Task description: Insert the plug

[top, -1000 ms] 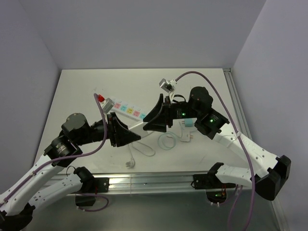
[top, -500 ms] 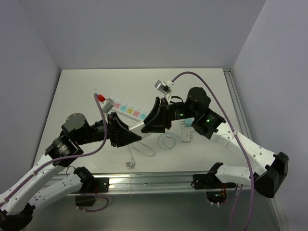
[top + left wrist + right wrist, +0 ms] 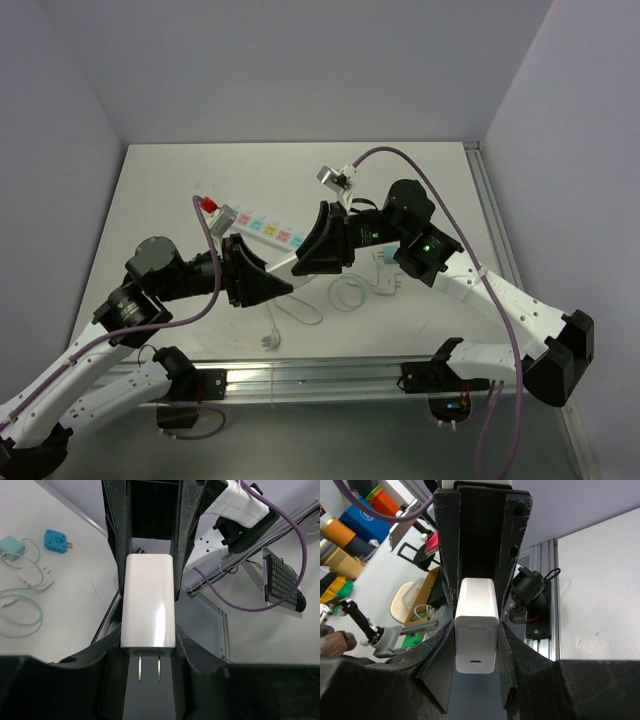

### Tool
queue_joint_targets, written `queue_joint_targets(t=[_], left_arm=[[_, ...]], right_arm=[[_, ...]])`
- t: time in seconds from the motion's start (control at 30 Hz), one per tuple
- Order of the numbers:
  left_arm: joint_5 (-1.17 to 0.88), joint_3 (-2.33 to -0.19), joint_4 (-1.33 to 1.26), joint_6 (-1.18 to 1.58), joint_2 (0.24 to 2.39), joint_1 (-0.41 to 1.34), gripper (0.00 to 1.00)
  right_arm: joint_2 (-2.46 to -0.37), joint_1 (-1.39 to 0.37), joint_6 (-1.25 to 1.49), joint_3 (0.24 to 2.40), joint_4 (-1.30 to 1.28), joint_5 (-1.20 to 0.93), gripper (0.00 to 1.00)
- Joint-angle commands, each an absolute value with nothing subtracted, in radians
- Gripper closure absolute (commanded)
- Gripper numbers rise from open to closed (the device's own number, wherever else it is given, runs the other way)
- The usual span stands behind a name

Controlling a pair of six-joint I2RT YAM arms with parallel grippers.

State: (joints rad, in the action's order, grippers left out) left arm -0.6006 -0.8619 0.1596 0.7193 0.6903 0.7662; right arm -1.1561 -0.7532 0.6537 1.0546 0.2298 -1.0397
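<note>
Top external view: the white plug [image 3: 296, 261] hangs over mid-table, just near of the power strip [image 3: 262, 227]. The left gripper [image 3: 148, 632] clamps its pronged end, and the right gripper [image 3: 476, 630] pinches the port end.

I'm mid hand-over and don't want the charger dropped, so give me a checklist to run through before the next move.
1. Left gripper clamped on the white charger: ok.
2. Right gripper against both sides of the charger's far end: ok.
3. Prongs straight: ok.
4. Prongs exposed for insertion: not ok, they point into the left gripper.
5. Power strip on the table, sockets free: cannot tell, partly hidden.
</note>
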Motion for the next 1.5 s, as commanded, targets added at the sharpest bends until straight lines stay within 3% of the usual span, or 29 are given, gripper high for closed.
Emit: queue_joint_targets(t=[0.0, 0.43, 0.53, 0.63, 0.67, 0.77, 0.8, 0.87, 0.9, 0.93, 1.13, 1.33, 1.47], left_arm=[[-0.612, -0.877, 0.084, 0.726, 0.703, 0.764, 1.00], [-0.592, -0.885, 0.117, 0.722, 0.693, 0.764, 1.00], [-0.592, -0.885, 0.117, 0.719, 0.690, 0.764, 1.00], [-0.589, -0.885, 0.123, 0.713, 0.692, 0.764, 1.00], [-0.592, -0.884, 0.123, 0.715, 0.692, 0.764, 1.00], [-0.559, -0.893, 0.165, 0.698, 0.695, 0.764, 0.99], [-0.504, -0.909, 0.191, 0.687, 0.695, 0.762, 0.89], [-0.428, -0.919, 0.256, 0.677, 0.672, 0.764, 0.57], [-0.313, -0.926, 0.279, 0.680, 0.658, 0.764, 0.10], [-0.245, -0.931, 0.328, 0.683, 0.631, 0.762, 0.01], [0.445, -0.996, 0.645, 0.804, 0.528, 0.764, 0.01], [0.666, -1.011, 0.719, 0.933, 0.538, 0.764, 0.00], [0.724, -1.043, 0.724, 0.950, 0.569, 0.764, 0.05]], right_arm=[[-1.170, -0.781, 0.632, 1.094, 0.261, -1.094, 0.59], [-1.183, -0.795, 0.630, 1.111, 0.245, -1.089, 0.51], [-1.175, -0.801, 0.623, 1.109, 0.244, -1.066, 0.62], [-1.175, -0.802, 0.637, 1.109, 0.258, -1.069, 0.87], [-1.174, -0.802, 0.638, 1.109, 0.256, -1.062, 1.00], [-1.164, -0.802, 0.631, 1.106, 0.245, -1.011, 1.00], [-1.157, -0.801, 0.618, 1.109, 0.227, -0.985, 1.00], [-1.152, -0.801, 0.568, 1.134, 0.131, -0.883, 1.00], [-1.152, -0.799, 0.549, 1.144, 0.092, -0.850, 1.00], [-1.152, -0.798, 0.531, 1.170, 0.022, -0.813, 1.00], [-1.274, -0.761, 0.323, 1.406, -0.348, -0.436, 1.00], [-1.694, -0.765, 0.258, 1.880, -0.777, -0.074, 1.00], [-2.007, -0.770, 0.235, 2.168, -0.984, 0.024, 1.00]])
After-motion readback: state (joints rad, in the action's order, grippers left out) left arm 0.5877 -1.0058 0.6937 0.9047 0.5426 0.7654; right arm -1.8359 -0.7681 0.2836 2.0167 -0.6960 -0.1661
